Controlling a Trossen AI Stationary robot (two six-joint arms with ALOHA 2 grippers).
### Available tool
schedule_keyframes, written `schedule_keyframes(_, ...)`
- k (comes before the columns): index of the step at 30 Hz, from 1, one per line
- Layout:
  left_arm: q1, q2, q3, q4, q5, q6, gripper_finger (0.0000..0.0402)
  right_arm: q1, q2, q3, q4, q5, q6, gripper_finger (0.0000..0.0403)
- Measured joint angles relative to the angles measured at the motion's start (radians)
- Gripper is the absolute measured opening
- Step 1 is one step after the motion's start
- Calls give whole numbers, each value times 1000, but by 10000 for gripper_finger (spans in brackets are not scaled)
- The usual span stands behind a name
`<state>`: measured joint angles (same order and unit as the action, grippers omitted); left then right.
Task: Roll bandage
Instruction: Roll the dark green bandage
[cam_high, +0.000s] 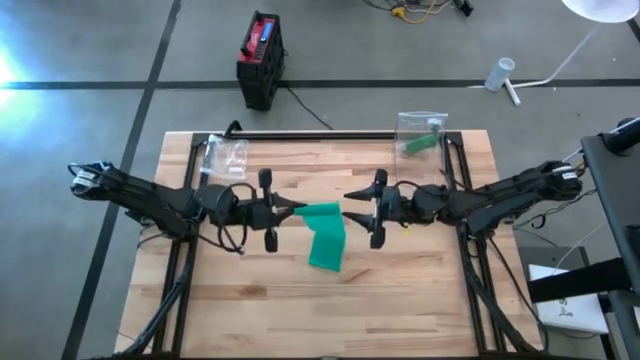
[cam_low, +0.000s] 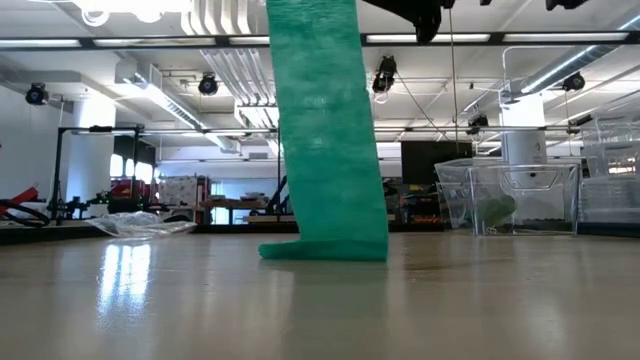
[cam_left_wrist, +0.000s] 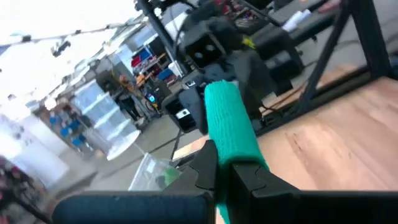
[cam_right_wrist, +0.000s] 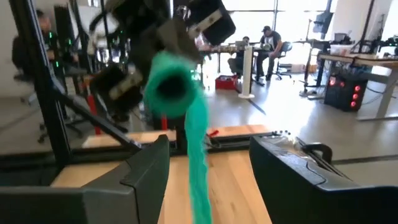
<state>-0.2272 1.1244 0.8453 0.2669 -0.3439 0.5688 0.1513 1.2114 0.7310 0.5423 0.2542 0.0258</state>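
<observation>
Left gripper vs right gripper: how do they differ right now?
The left gripper is shut on the rolled end of the green bandage; the right gripper is open and holds nothing. The left gripper touches the bandage, the right gripper sits just clear of its roll. Both hover over mid-table, tips facing each other across the bandage.

We find no text, label, brand, number or sign that we can read in any view. The red and black case (cam_high: 260, 58) on the floor beyond the worktop (cam_high: 400, 300) bears markings, but we cannot make them out.
</observation>
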Motion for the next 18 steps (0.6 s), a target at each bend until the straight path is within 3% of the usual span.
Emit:
schedule_keyframes(6,0,-8,-54,87,74,97,0,6,0,5,17,-99,-73,195)
schedule_keyframes(11,0,-11,-68,83,131,169,0,22,0,30,17,-110,-140,165)
schedule_keyframes(18,0,-12,-59,86,136,206,0,21,0,34,12,-131,-121,124)
